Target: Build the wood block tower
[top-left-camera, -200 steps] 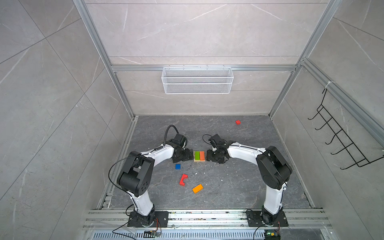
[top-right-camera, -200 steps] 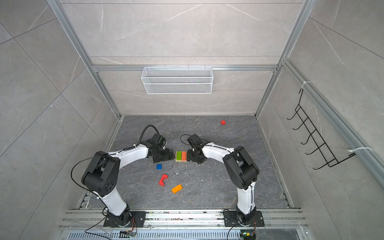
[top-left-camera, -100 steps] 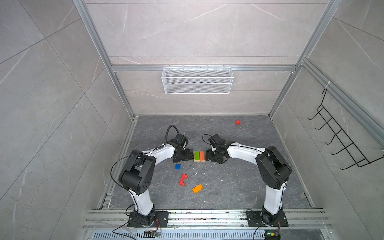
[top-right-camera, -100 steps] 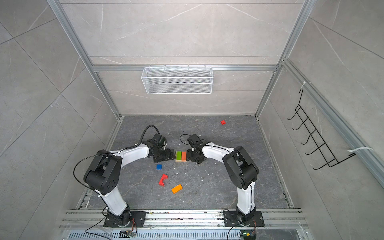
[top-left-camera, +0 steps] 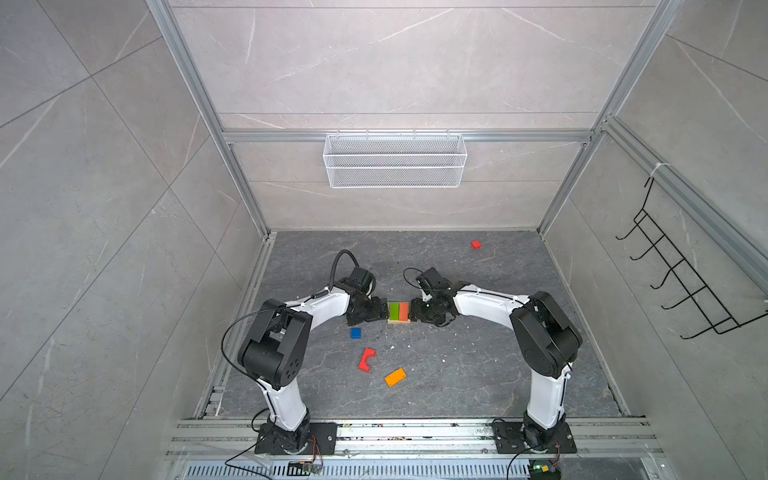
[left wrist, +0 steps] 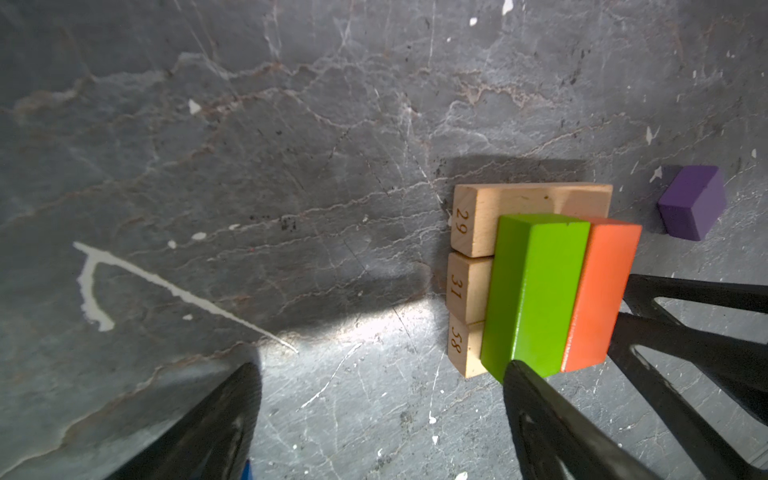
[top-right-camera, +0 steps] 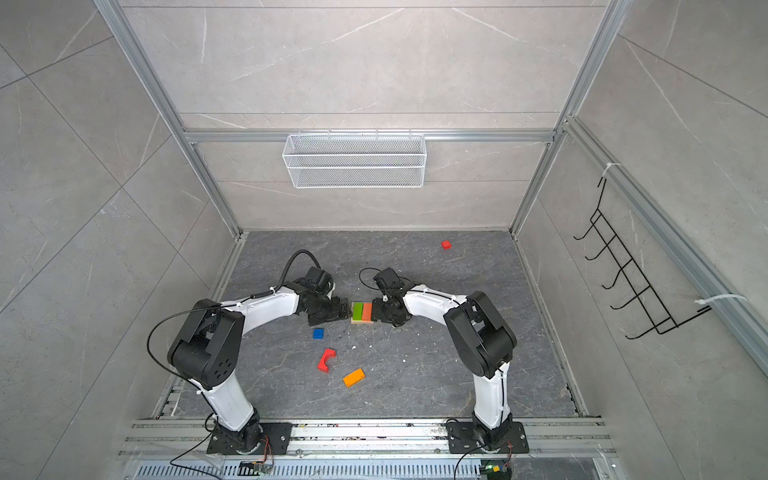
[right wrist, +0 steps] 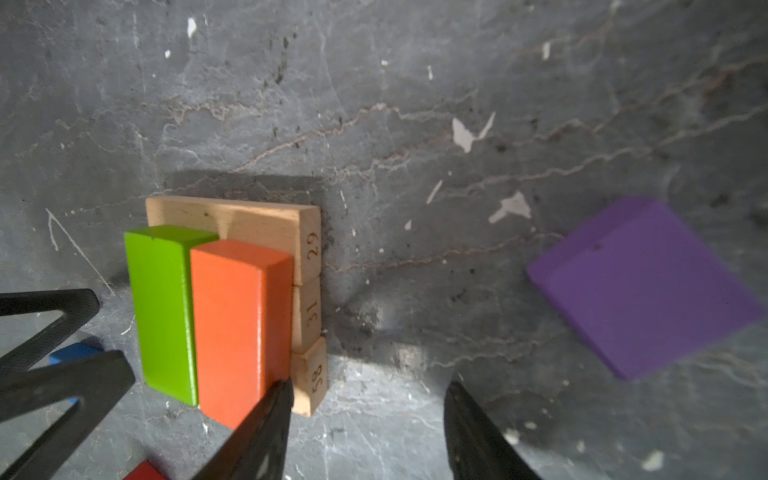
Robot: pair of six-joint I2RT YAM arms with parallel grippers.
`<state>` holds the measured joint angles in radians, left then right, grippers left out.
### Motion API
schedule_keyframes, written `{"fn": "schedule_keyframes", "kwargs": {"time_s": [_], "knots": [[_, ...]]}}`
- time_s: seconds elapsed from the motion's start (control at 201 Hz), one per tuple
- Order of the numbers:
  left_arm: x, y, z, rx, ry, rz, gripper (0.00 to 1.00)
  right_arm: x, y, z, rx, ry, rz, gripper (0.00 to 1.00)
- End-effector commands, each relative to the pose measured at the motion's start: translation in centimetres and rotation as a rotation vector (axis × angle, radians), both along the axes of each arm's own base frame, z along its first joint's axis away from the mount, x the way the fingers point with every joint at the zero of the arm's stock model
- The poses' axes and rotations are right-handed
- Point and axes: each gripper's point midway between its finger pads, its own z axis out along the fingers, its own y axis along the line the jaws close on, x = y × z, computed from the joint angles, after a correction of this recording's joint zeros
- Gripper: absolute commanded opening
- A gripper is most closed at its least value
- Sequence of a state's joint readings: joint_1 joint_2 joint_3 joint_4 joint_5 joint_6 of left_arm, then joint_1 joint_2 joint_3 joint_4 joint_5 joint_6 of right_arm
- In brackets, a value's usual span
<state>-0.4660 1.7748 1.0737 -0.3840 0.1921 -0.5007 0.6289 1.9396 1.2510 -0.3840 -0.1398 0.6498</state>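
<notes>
The wood block tower (top-left-camera: 399, 312) (top-right-camera: 362, 311) stands mid-floor: three tan bars numbered 29, 31 and 58 (left wrist: 469, 286) lie side by side, with a green slab (left wrist: 536, 291) and an orange-red slab (right wrist: 232, 324) across them. My left gripper (top-left-camera: 376, 313) (left wrist: 382, 399) is open at the tower's left, one finger against the green slab's lower corner. On the tower's right my right gripper (top-left-camera: 422, 311) (right wrist: 370, 411) is open too, one finger at the orange-red slab's corner. Nothing lies between either pair of jaws.
A purple block (right wrist: 644, 286) (left wrist: 692, 201) lies on the floor by the right gripper. In front of the tower lie a blue block (top-left-camera: 355, 333), a red arch (top-left-camera: 366, 360) and an orange block (top-left-camera: 395, 377). A small red block (top-left-camera: 476, 244) sits far back right.
</notes>
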Motion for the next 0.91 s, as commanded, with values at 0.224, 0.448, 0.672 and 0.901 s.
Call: {"fn": "schedule_keyframes", "kwargs": {"time_s": [0.224, 0.448, 0.672, 0.901], "knots": [[0.7, -0.7, 0.0, -0.022, 0.0, -0.006, 0.93, 0.5, -0.6, -0.3, -0.052, -0.015, -0.012, 0.43], [0.6, -0.6, 0.0, -0.022, 0.003, -0.002, 0.93, 1.3, -1.2, 0.1, -0.069, -0.045, -0.046, 0.43], [0.5, -0.6, 0.0, -0.02, 0.004, -0.001, 0.93, 2.0, -0.5, 0.2, -0.052, -0.052, -0.036, 0.43], [0.5, -0.6, -0.1, -0.019, 0.006, -0.003, 0.93, 2.3, -0.3, 0.0, -0.048, -0.052, -0.033, 0.43]]}}
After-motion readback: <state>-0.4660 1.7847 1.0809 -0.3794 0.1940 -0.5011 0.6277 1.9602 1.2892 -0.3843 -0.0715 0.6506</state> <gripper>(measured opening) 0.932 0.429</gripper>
